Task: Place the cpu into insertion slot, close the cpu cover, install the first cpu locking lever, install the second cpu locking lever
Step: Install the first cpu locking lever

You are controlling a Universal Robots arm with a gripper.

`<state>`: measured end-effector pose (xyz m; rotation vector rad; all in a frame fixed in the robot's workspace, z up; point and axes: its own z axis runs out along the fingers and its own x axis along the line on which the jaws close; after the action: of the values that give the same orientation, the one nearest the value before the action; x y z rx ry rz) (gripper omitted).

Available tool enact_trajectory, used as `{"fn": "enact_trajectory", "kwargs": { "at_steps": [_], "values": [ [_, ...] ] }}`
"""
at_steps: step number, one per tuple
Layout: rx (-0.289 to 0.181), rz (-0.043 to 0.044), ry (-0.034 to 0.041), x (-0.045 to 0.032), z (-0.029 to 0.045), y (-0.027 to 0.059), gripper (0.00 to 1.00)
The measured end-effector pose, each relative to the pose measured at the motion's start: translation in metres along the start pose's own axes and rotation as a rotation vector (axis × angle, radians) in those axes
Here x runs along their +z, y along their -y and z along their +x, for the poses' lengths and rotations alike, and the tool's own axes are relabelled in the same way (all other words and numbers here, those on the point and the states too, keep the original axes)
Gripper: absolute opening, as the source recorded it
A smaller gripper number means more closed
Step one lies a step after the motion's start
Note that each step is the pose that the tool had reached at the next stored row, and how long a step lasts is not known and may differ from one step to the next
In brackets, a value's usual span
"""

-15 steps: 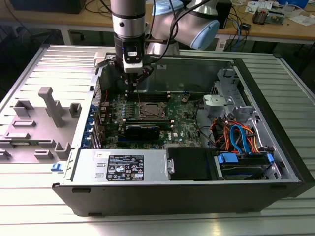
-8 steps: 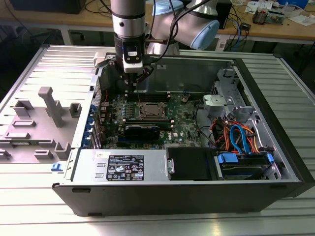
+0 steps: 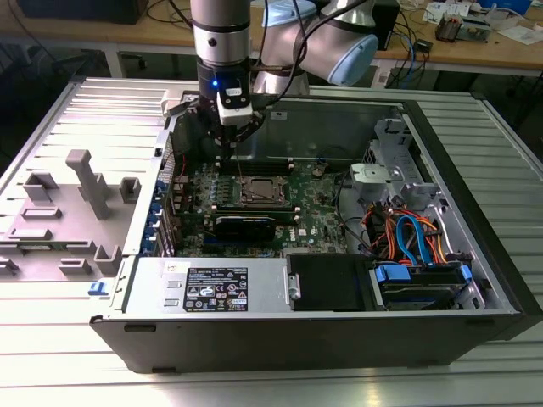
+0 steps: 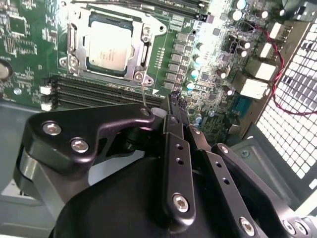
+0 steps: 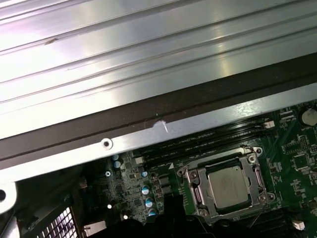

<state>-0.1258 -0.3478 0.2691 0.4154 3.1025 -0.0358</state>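
Note:
The cpu (image 4: 109, 45) lies flat in the insertion slot (image 3: 259, 192) on the green motherboard, its silver top showing. The cpu cover (image 4: 142, 52) is down around it, also seen as the cpu cover (image 5: 197, 186) framing the cpu (image 5: 229, 186). One thin wire locking lever (image 4: 143, 94) stands up from the socket's corner and ends against the gripper's black body. My gripper (image 4: 171, 101) hovers just above and beside the socket, with its black fingers (image 4: 177, 148) pressed together; nothing shows between the tips. In the exterior view the gripper (image 3: 231, 148) hangs over the board's rear, just behind the socket.
Long black memory slots (image 4: 94, 91) run beside the socket. The case's metal wall (image 5: 148, 134) and perforated rear panel (image 4: 292, 114) are close by. A power supply (image 3: 212, 288), drive bay with coloured cables (image 3: 411, 237), and grey fixtures (image 3: 85, 182) outside the case surround the board.

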Motion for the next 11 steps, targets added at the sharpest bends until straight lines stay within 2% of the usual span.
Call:
{"fn": "enact_trajectory", "kwargs": {
  "at_steps": [5, 11],
  "values": [
    [-0.020, -0.0003, 0.0004, 0.0000, 0.0031, -0.0062, 0.11],
    [-0.106, -0.0016, 0.0023, 0.0029, 0.0041, -0.0100, 0.11]
  ]
}}
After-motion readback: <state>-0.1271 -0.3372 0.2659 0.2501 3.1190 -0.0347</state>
